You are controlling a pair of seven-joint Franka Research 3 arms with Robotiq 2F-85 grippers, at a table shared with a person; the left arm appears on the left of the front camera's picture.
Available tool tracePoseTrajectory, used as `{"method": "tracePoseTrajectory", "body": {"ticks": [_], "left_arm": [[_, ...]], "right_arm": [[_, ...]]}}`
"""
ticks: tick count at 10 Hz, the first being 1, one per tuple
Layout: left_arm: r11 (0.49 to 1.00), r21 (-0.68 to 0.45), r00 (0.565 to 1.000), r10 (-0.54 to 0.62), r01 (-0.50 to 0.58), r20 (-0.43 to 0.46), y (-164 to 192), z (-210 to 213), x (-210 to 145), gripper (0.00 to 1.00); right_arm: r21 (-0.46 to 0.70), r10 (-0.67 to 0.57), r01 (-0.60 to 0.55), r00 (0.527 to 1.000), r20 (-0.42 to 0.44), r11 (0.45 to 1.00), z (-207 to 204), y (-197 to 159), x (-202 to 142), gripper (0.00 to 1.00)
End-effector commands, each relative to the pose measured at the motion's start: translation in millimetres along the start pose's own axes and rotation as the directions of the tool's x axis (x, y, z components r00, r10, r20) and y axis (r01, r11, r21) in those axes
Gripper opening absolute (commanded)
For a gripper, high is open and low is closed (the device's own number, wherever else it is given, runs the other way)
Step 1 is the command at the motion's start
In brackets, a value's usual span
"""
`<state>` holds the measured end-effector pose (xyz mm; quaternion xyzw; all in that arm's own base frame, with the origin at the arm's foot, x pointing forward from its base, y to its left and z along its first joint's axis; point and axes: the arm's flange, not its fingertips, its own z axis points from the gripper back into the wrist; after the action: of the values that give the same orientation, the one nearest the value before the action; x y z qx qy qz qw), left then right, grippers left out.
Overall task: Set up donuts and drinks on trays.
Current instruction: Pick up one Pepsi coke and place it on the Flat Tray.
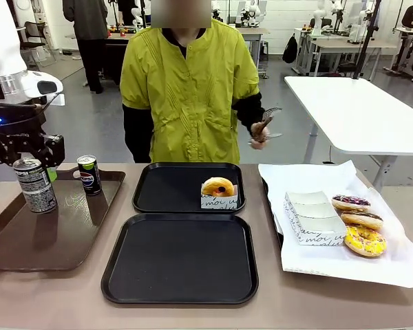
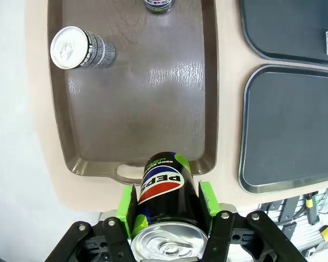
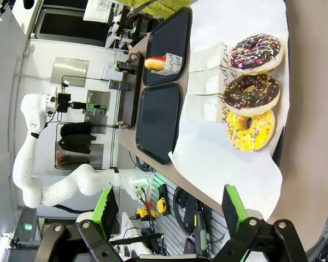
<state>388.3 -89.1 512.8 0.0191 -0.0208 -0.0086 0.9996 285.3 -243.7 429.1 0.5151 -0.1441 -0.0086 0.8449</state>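
While the left end effector (image 2: 165,212) grips a Pepsi can (image 2: 163,183) over the near edge of the brown tray (image 2: 153,109), no drink sits on either black tray, so it looks like early days.

Done: one boxed donut (image 1: 218,187), right edge of the far tray (image 1: 165,191). The near tray (image 1: 179,260) is bare. The right end effector (image 3: 168,202) is spread wide and empty.

Count:
- Cans three, with a second can (image 2: 79,48) and a third can (image 2: 158,4) standing on the brown tray.
- Donuts four, three of them loose donuts (image 1: 361,220) on the white paper (image 1: 296,179) at the right edge of the table (image 1: 55,295).
- Black trays two.

One can (image 2: 157,5) on the brown tray (image 2: 153,109) is cut off above.
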Motion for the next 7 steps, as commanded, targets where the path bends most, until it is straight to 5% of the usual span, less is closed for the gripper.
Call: {"method": "tracePoseTrajectory", "body": {"ticks": [1,7], "left_arm": [[1.0,0.0,1.0,0.0,0.0,-0.001,0,0,0,0.57],[0.975,0.084,0.976,-0.211,0.206,0.061,-154,-5,94,0.57]], "right_arm": [[0.016,0.003,-0.004,1.0,0.015,1.0,-1,1,-1,1.0],[0.016,0.003,-0.004,1.0,0.015,1.0,-1,1,-1,1.0]]}}
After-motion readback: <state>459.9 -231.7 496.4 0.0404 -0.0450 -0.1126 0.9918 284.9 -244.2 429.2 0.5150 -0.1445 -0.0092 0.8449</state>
